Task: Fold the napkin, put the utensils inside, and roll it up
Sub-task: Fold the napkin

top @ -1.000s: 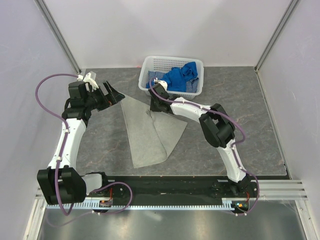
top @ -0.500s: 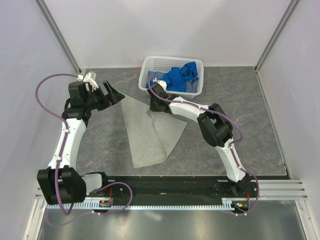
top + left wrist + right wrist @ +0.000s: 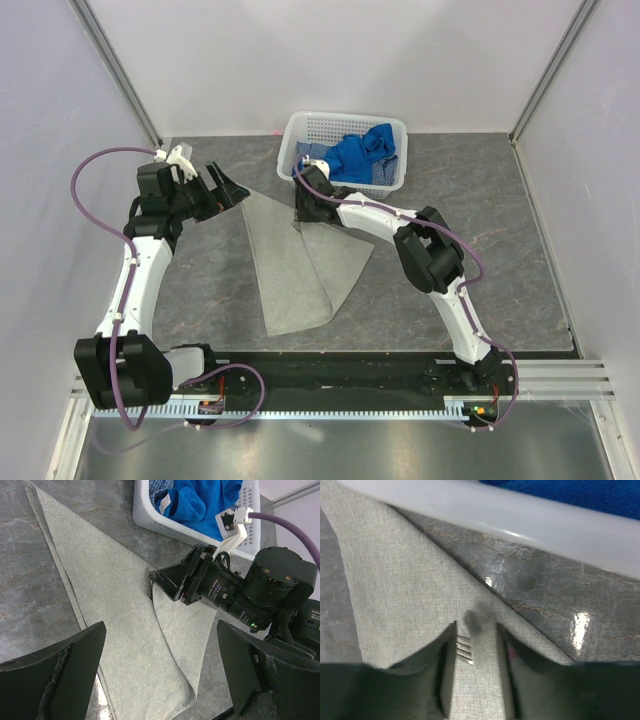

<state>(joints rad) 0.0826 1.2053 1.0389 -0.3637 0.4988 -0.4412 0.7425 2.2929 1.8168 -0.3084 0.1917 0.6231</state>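
The grey-beige napkin [image 3: 300,270] lies folded into a long triangle on the table, with a second flap on its right side. My right gripper [image 3: 300,212] is low at the napkin's far edge, just in front of the basket. In the right wrist view its jaws [image 3: 475,650] stand narrow around a raised ridge of napkin [image 3: 395,580]. The fork's tines [image 3: 464,648] peek out beside the left finger; the handle is hidden. My left gripper [image 3: 228,186] is open and empty, above the napkin's far-left corner. In the left wrist view [image 3: 160,645] it looks down on the napkin [image 3: 115,605].
A white plastic basket [image 3: 345,123] with bright blue cloths [image 3: 362,155] stands at the back, right behind my right gripper. Its rim [image 3: 520,520] fills the top of the right wrist view. The grey stone-patterned table ends at walls left, right and behind.
My right gripper has shifted slightly left along the napkin's far edge. The left arm and the napkin's outline have not visibly moved.
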